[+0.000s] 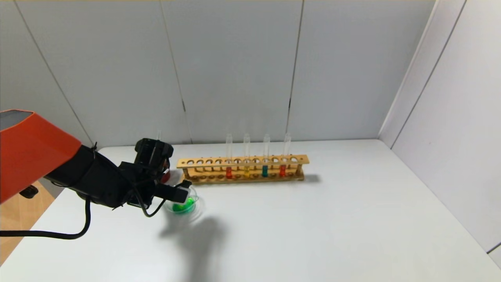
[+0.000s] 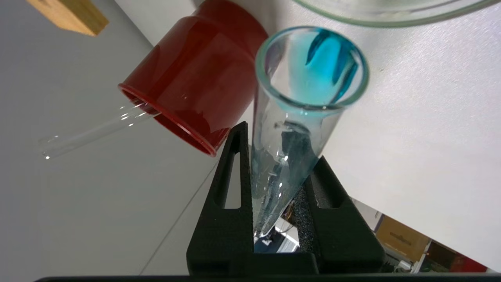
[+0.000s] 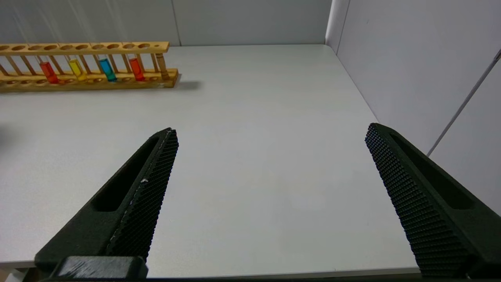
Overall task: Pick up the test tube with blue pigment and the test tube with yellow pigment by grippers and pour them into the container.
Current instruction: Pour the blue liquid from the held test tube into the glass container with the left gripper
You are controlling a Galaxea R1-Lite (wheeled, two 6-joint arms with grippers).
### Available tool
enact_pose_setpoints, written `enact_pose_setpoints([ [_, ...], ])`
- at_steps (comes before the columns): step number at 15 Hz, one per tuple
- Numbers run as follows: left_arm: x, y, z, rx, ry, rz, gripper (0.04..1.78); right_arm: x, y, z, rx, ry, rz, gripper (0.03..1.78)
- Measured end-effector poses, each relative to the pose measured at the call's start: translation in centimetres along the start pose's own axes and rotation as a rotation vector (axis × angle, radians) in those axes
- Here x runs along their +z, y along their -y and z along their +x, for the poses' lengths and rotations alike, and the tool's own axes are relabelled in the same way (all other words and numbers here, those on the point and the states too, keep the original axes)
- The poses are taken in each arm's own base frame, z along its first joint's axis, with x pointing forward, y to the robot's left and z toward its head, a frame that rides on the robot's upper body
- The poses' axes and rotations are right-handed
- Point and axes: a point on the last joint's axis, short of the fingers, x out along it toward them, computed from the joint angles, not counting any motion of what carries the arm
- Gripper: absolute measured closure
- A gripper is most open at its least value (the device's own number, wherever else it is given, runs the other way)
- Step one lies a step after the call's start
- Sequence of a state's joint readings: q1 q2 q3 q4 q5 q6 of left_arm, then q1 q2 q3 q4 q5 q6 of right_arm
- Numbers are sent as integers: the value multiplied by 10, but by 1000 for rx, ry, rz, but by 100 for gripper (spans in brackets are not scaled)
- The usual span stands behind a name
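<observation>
From the head view, the left gripper (image 1: 184,192) hangs over the container (image 1: 184,204), a low clear glass dish on the white table (image 1: 313,227) just in front of the left end of the wooden rack (image 1: 242,168). The dish holds green liquid, so by my reckoning both colours have gone in and this is the tail of the blue pour. Behind the gripper a sliver of the dark red cup (image 1: 166,176) shows. In the rack stand four tubes: red, a spare yellow tube (image 1: 246,156), a spare blue tube (image 1: 265,156) and red again. The right arm is out of this view.

In the left wrist view, the left gripper's jaws are clamped tight on the test tube with blue pigment (image 2: 301,117), its round bottom wedged between the fingers (image 2: 223,219) and its open mouth aimed away from the wrist. Only blue streaks cling near the lip, so it looks all but drained. The container's rim (image 2: 391,15) shows just beyond the tube's mouth. The red cup (image 2: 195,86) lies beside the tube, with an empty clear tube (image 2: 94,131) poking out of it; I take that for the spent yellow one. The next move, I judge, is to carry this tube to the cup and let go gently, without knocking the glass already there.

In the right wrist view, the right gripper (image 3: 270,164) is spread wide and holds nothing, parked over bare table well clear of the rack (image 3: 86,62)
</observation>
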State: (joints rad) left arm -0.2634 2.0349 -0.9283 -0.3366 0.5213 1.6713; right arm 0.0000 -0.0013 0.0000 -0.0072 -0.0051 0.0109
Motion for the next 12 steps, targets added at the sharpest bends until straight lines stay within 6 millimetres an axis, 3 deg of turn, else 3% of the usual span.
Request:
enact_pose_setpoints([
  [12, 11, -9, -17, 46, -31, 70, 148, 0, 0, 0, 0, 0, 0, 6],
])
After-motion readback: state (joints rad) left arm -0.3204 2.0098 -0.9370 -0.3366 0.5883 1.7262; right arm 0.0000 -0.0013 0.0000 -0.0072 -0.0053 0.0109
